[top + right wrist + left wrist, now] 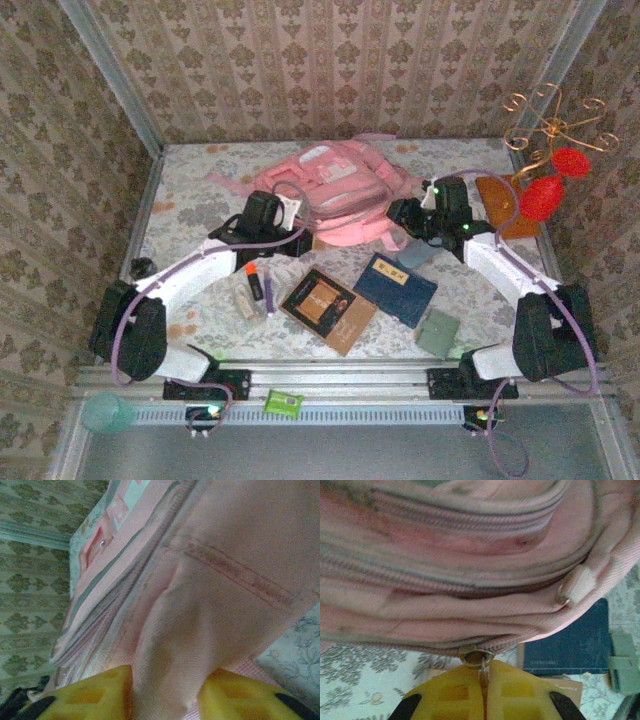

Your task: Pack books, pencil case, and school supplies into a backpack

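Pink backpack (335,185) lies flat at far centre of the floral table (190,190), both arms reaching in at its near edge. Left gripper (293,214) is at the near-left corner of the bag. In the left wrist view its yellow fingers (445,695) are pressed together with the metal zip pull (481,661) pinched at the seam, under a closed zip line of the backpack (470,555). Right gripper (402,214) is at the bag's near-right side. In the right wrist view its fingers (240,697) are narrow, clamped on a thick fold of the backpack (210,580) fabric. Near the bag, out on the table: brown-black book (328,308) with orange-framed cover at centre, navy book (396,288) just right of it, corners close or touching, cannot tell. Left of the books are the orange-capped marker (254,277), purple pen (270,296) and beige block (245,301), clustered together. A grey-green pad (437,332) sits near-right of the navy book.
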Tool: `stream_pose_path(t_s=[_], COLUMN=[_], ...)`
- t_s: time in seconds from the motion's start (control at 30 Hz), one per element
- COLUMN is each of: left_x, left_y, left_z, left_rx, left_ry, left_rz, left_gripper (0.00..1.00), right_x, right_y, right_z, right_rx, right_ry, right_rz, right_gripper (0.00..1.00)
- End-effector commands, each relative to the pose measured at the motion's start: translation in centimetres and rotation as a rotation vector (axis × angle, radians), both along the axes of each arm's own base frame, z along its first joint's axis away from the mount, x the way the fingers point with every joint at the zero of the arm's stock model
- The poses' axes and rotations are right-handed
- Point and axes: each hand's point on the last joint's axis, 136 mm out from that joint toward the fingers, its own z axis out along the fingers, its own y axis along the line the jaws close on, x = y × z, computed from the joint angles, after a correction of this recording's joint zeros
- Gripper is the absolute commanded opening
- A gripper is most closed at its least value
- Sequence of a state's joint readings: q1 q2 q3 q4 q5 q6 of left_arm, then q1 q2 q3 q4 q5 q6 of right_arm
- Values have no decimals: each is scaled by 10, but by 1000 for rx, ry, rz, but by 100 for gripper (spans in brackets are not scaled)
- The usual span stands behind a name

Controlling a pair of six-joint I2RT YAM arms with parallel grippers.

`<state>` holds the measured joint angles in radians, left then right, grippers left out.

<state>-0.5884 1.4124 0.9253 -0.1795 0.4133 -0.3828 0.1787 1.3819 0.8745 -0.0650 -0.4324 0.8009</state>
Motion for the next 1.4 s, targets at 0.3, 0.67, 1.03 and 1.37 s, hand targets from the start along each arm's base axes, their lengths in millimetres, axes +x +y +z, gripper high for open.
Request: stream_pose_path(t_s=[0.3,0.67,1.03,1.37], left_x=[0,-14,-6,20], left_y=[-37,-39,35,88], left_z=[39,40,13,-24], left_rx=[-124,-118,59,247], left_ry=[-50,-53,-21,-24], left_rz=[-53,-105,27,231], left_gripper=[0,0,0,0], right_x=[-53,-22,-19,-6], right_y=[33,48,-45,-29], right_z=[-12,-16,-1,15], right_rx=[21,-2,-84,-17], right_ry=[16,-31,-141,-181], right_rz=[24,-17,-311,-237], right_gripper=[85,49,0,0])
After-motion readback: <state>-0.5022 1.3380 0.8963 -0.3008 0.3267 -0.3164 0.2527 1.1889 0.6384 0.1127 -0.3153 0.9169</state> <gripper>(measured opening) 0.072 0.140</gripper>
